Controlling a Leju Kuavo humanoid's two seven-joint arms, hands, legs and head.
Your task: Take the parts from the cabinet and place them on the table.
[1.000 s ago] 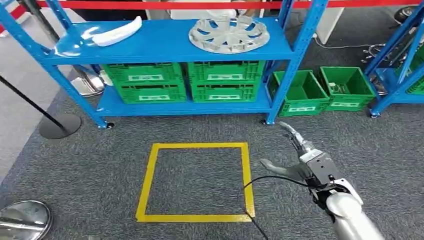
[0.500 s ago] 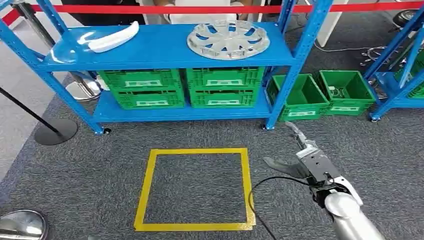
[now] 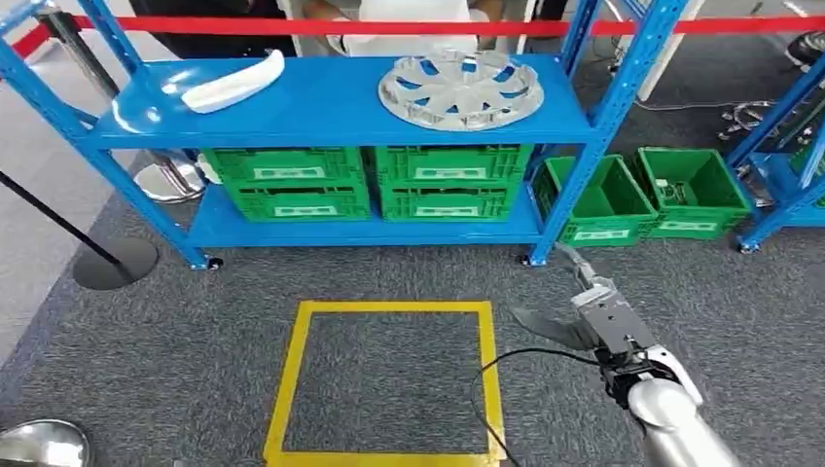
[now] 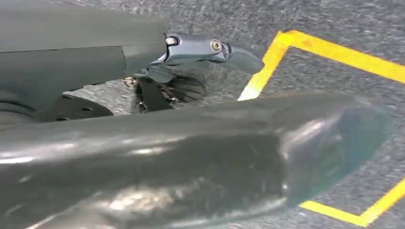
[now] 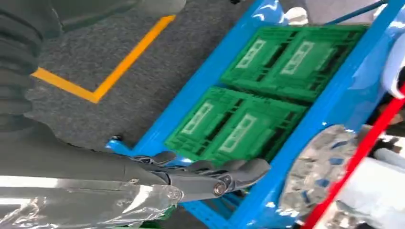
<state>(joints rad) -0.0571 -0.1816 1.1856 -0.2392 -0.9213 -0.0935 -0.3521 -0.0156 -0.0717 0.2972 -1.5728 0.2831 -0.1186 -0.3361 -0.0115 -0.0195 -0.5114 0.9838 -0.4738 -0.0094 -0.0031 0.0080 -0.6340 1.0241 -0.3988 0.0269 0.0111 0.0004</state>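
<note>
A silver hubcap point(image 3: 457, 89) lies on the top board of the blue rack point(image 3: 321, 105), toward its right end. A white curved part point(image 3: 233, 81) lies at the left end of the same board. My right hand point(image 3: 589, 313) hovers low over the grey carpet in front of the rack's right post, fingers stretched out and holding nothing. In the right wrist view its fingers point(image 5: 210, 174) point toward the rack, with the hubcap point(image 5: 317, 167) beyond them. My left hand point(image 4: 200, 143) hangs over the carpet, fingers apart and empty.
Green crates point(image 3: 370, 180) fill the rack's lower shelf. Two open green bins point(image 3: 642, 190) stand on the floor to its right, beside another blue rack point(image 3: 788, 126). A yellow tape square point(image 3: 292, 370) marks the carpet. A stanchion base point(image 3: 115, 263) stands left; red barrier tape point(image 3: 389, 24) runs behind.
The whole picture has shifted: the rack now sits slightly lower and larger in view, so the camera has moved. My right hand stays stretched out and empty.
</note>
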